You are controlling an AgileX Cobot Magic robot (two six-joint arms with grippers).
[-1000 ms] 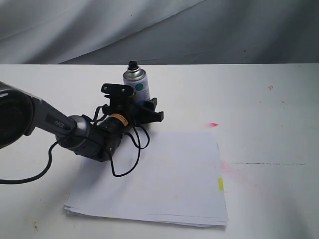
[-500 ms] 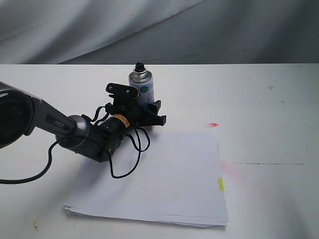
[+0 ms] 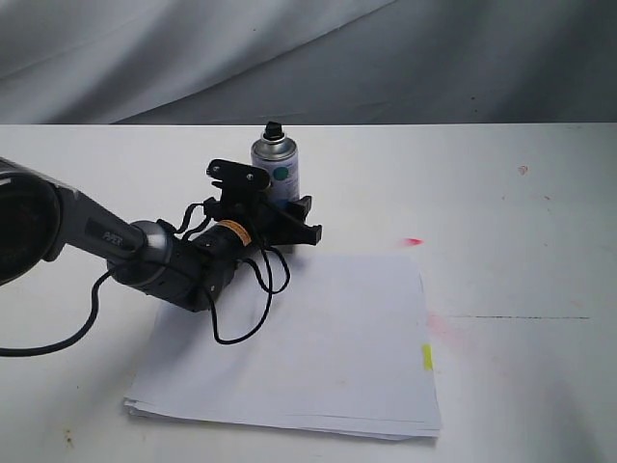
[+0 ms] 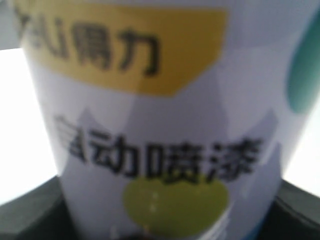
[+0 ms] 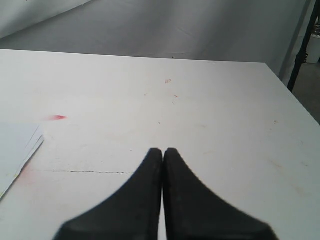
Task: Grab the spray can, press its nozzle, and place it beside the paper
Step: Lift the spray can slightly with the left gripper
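The spray can [image 3: 279, 172] stands upright just beyond the far edge of the paper [image 3: 328, 338], its black nozzle [image 3: 273, 127] on top. My left gripper [image 3: 289, 208] is shut on the can's lower body, one finger on each side. In the left wrist view the can's label [image 4: 165, 125] fills the picture, and dark fingers [image 4: 30, 212] show at the lower corners. The paper is a white stack with a yellow tab [image 3: 427, 357]. My right gripper [image 5: 163, 152] is shut and holds nothing, above bare table; it is out of the exterior view.
A red paint spot [image 3: 413, 241] and a pink smear [image 3: 443, 323] mark the white table to the right of the paper. A black cable [image 3: 241, 328] loops from the left wrist over the paper. Grey cloth [image 3: 386, 58] hangs behind the table.
Left gripper and can shifted a little to the right together between the first and second frames. Since then nothing has moved.
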